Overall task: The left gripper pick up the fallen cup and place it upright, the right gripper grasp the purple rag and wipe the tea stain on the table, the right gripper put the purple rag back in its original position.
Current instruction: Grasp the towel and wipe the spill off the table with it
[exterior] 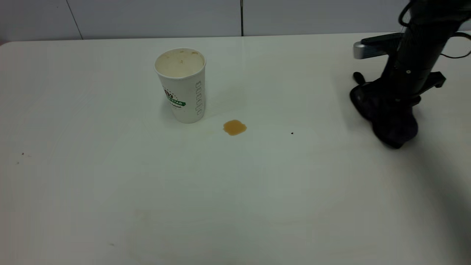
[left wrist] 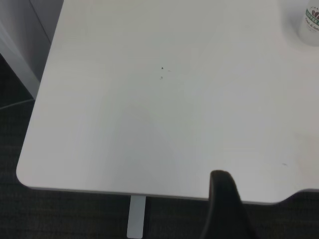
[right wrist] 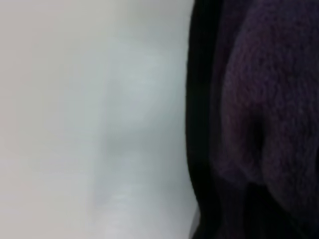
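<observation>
The cup stands upright on the table, left of centre, with its tea-stained inside showing; its edge also shows in the left wrist view. The tea stain is an amber blot just right of the cup's base. My right gripper is at the far right, down on the purple rag, which is bunched up under it and fills the right part of the right wrist view. My left gripper is out of the exterior view. One of its dark fingers shows over the table's near corner, with nothing in it.
A tiny black speck lies right of the stain. More small specks lie near the table's left side. The table's rounded corner and a support leg show in the left wrist view, with dark floor beyond.
</observation>
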Motion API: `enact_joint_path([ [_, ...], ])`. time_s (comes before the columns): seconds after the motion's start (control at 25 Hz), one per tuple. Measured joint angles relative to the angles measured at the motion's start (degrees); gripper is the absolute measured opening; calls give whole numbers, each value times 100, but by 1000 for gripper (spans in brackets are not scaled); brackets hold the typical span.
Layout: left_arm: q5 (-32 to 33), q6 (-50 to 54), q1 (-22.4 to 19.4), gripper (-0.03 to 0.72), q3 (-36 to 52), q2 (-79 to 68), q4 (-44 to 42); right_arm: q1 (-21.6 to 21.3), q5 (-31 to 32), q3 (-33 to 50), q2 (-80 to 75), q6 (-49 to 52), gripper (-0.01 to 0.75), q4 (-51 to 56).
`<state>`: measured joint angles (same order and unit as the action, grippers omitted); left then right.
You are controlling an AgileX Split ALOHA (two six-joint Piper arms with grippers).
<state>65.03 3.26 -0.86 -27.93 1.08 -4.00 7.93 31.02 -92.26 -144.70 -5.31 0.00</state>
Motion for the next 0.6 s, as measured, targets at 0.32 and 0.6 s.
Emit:
enact_joint_path([
  [0.32,0,0,0,487,0,0,0,1181,-37,0,-6,0,79,504],
  [0.6,0,0,0,487,0,0,0,2002,-36,-57,-26,103,79,1024],
])
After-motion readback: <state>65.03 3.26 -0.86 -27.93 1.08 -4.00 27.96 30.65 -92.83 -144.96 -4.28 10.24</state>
